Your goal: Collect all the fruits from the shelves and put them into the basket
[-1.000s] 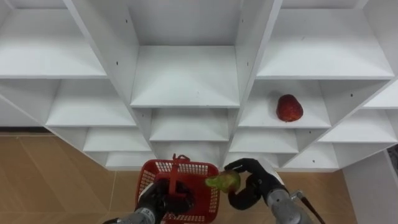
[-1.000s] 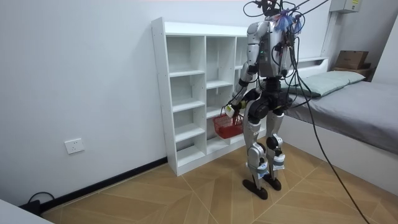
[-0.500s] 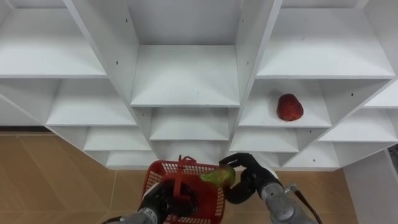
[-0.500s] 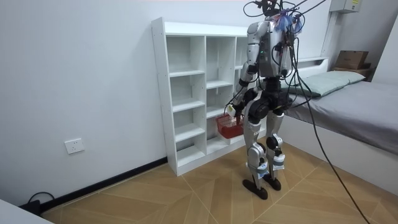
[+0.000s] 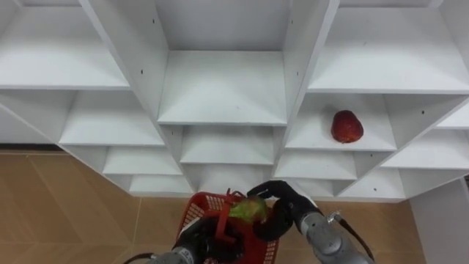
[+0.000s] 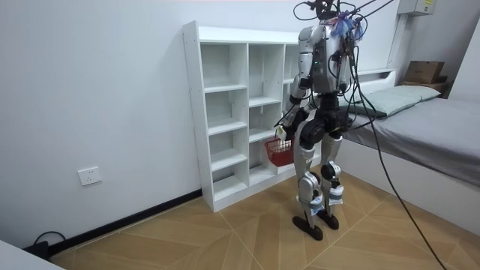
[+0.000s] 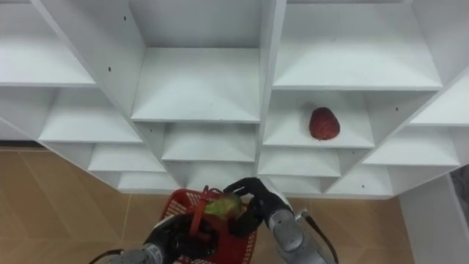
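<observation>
A red mesh basket [image 5: 196,213] hangs low in front of the white closet [image 5: 220,88], and my left hand [image 5: 199,239] is shut on its upright handle. My right hand [image 5: 284,211] is curled round a green fruit [image 5: 248,210] and holds it over the basket's open top. A red fruit [image 5: 346,126] lies on a shelf in the closet's right column, well above and to the right of both hands. In the room view I stand upright, close to the closet, with the basket [image 6: 280,152] at thigh height.
The closet's other compartments [image 7: 194,84] hold nothing. Wooden floor [image 5: 58,205] lies below the shelves. A bed [image 6: 427,127] stands at the room view's right, behind me, and a wall socket [image 6: 88,176] sits at its left.
My right hand has carried the green fruit leftward, from beside the basket to above its open top. The basket has shifted a little to the right and lower in view.
</observation>
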